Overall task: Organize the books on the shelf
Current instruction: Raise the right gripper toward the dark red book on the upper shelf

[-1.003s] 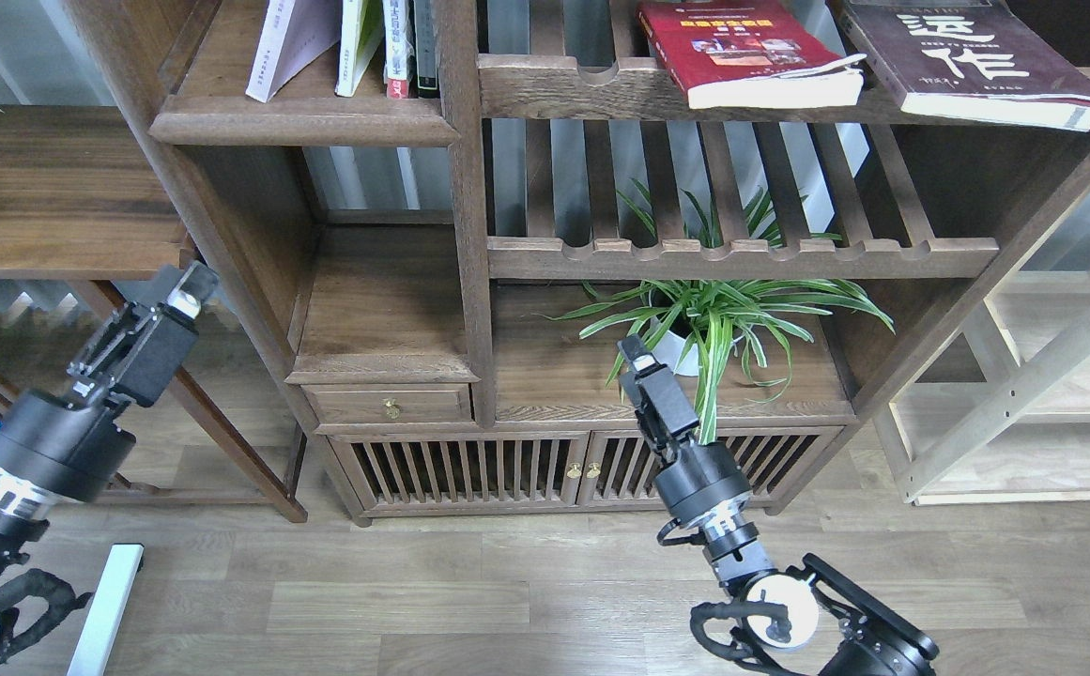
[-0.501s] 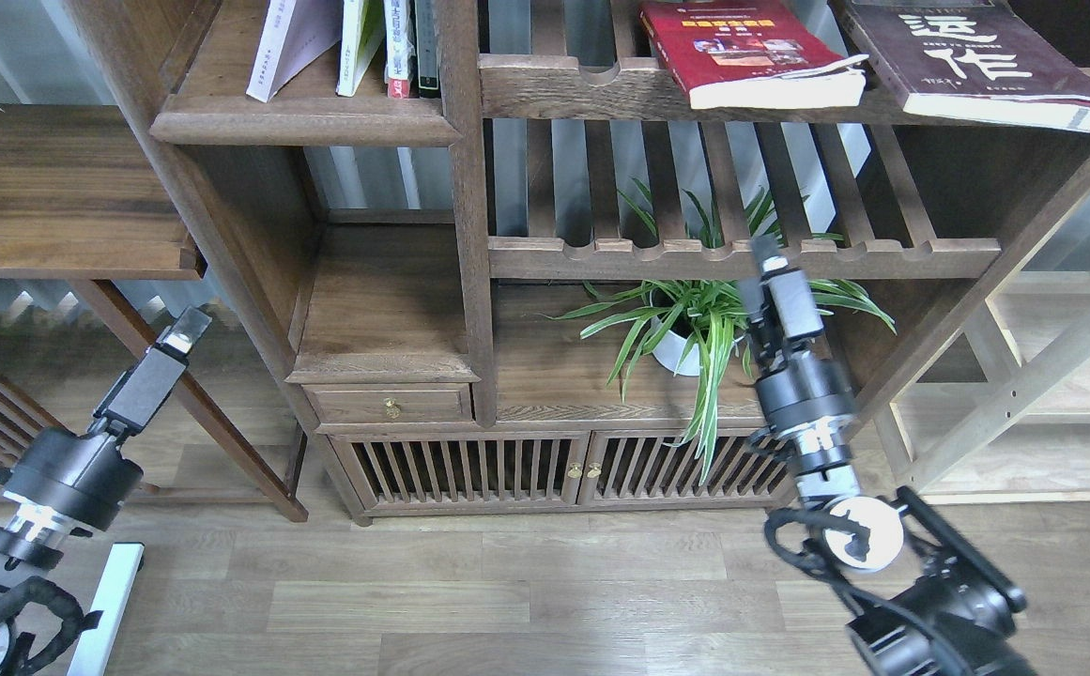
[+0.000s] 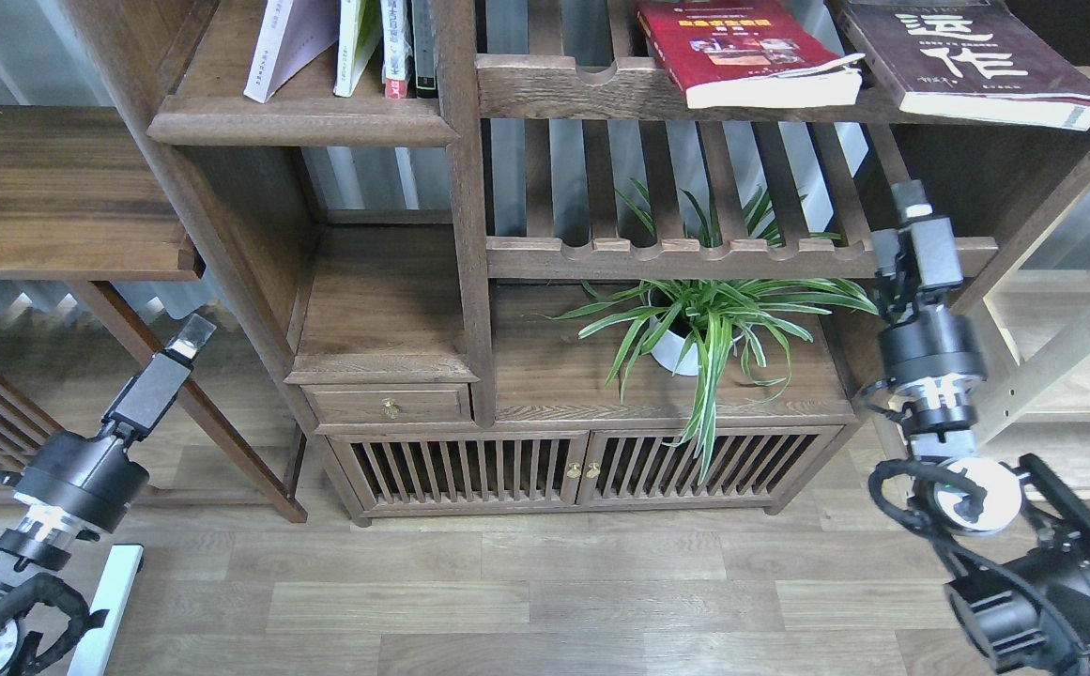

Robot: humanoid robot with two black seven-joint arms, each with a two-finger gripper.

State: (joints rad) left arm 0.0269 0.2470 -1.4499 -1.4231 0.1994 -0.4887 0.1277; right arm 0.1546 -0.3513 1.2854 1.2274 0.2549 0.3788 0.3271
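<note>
A pale lavender-white book (image 3: 284,45) leans against a few upright books (image 3: 396,42) on the solid dark shelf (image 3: 300,122) at the top left. On the slatted rack at the top right a red book (image 3: 742,52) and a maroon-brown book with cream characters (image 3: 967,56) lie flat. My right gripper (image 3: 911,202) points up beside the bookcase's right post, well below the maroon book and holding nothing I can see. My left gripper (image 3: 190,333) hangs low at the left, far from the books. The left gripper shows as one dark block, so its fingers cannot be told apart; the right one's fingers show side by side.
A potted spider plant (image 3: 709,324) stands on the cabinet top under the lower slatted rack (image 3: 742,255). A drawer and slatted doors (image 3: 563,469) sit below. A dark side table (image 3: 56,188) is at the left, a pale wood frame (image 3: 1051,376) at the right.
My right arm has swung right and upward, from in front of the plant to the bookcase's right post. My left gripper has dropped a little lower. The books have not moved.
</note>
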